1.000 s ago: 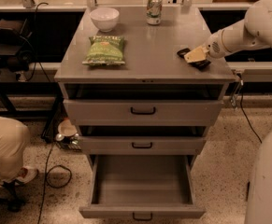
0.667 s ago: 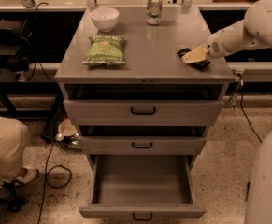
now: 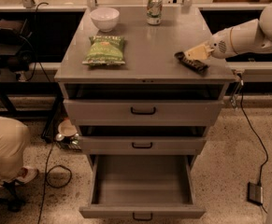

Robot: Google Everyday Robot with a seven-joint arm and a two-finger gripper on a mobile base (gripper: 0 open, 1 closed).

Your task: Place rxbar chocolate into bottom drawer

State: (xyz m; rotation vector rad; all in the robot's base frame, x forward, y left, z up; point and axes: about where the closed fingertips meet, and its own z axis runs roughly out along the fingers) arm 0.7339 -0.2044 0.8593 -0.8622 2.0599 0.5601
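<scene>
The pick-up step is in hand: the gripper [image 3: 195, 54] sits low at the 3 o'clock edge of the cabinet top [image 3: 159, 45], right at the rxbar chocolate [image 3: 191, 63], which lies flat there. I cannot tell whether the jaws are apart or clamped on it. Next, I judge, comes a sure grip, a lift clear of the edge and a carry down toward 6 o'clock, where the bottom drawer [image 3: 142, 183] stands pulled out with nothing visible inside. The white bowl [image 3: 104, 22] at 11 o'clock likewise shows no contents.
</scene>
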